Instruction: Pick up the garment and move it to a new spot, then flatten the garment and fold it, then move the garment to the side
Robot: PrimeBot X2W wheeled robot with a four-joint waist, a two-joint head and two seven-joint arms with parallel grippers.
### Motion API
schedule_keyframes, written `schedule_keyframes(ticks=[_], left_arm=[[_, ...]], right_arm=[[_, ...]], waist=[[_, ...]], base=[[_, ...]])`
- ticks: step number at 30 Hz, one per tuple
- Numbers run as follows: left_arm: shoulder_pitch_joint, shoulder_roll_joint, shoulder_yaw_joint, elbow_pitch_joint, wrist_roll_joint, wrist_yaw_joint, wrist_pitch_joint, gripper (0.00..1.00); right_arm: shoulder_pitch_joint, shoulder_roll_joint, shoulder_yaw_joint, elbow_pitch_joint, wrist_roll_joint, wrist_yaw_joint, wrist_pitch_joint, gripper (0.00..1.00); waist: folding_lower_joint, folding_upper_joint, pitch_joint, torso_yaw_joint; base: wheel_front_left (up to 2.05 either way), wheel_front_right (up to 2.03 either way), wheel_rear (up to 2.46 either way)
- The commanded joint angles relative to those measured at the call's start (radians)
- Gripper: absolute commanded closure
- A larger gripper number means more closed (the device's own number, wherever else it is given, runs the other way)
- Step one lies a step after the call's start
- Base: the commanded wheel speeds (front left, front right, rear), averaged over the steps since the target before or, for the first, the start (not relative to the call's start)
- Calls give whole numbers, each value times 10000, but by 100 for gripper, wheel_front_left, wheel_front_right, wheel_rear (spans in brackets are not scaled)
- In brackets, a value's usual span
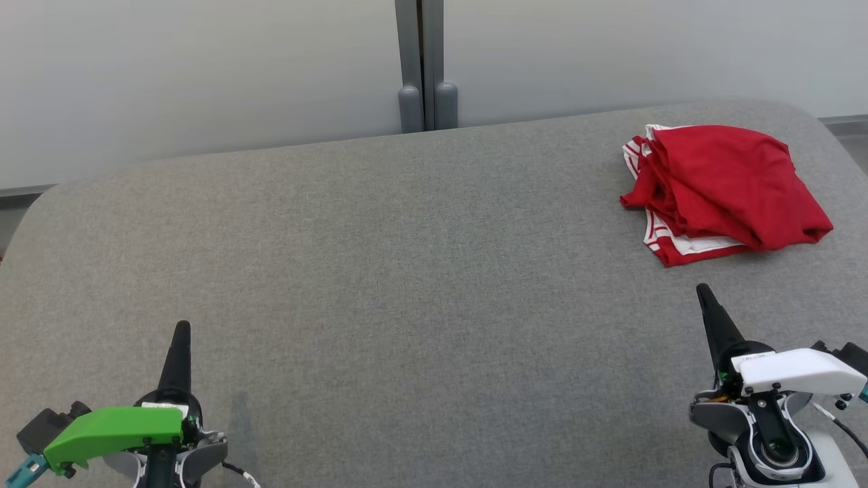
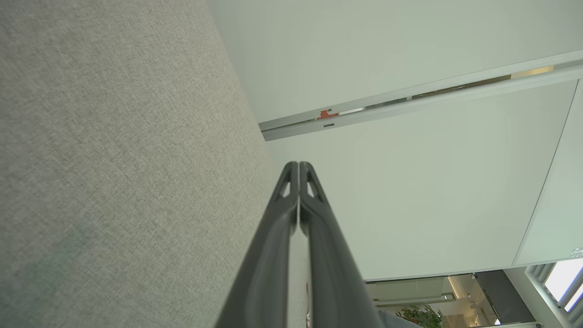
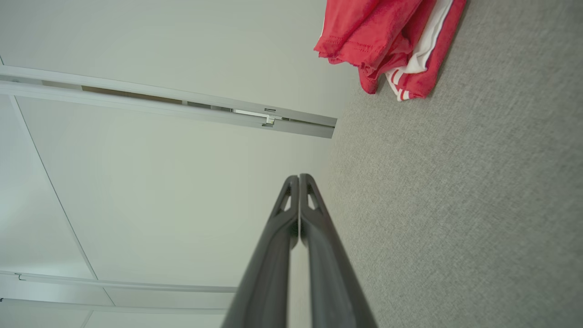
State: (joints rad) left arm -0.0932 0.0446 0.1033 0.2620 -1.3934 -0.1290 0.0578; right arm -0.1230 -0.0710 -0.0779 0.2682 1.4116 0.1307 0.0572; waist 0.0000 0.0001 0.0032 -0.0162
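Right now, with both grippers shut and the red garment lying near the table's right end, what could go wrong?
1. The garment lies in bunched layers; a pinch by the right gripper might catch only the top layer and drag the rest.
2. It sits close to the rounded far right corner of the table, so a nudge could push it off.
3. The left gripper is far across the table; reaching from there looks awkward.

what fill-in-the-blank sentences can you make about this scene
1. The dark, long-fingered left tool and right tool both stand ____.
2. The bunched red fabric garment has ____ stripes.
3. It lies on the grey fabric-covered table, nearer the ____ tool.
Missing words: shut; white; right
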Motion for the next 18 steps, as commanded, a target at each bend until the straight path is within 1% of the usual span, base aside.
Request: schedule_keyframes(ticks=[1,18], left_arm=[[-200,81,59,-83,-243,-24,53,100],[-221,86,106,-154,-1476,-29,391,100]], right_arm=[[84,16,-59,-108,207,1,76,100],[143,139,-266,-206,1342,1,405,100]], waist=[[0,-1,0,7],[0,-1,-1,98]], base=[[0,0,0],[0,0,0]])
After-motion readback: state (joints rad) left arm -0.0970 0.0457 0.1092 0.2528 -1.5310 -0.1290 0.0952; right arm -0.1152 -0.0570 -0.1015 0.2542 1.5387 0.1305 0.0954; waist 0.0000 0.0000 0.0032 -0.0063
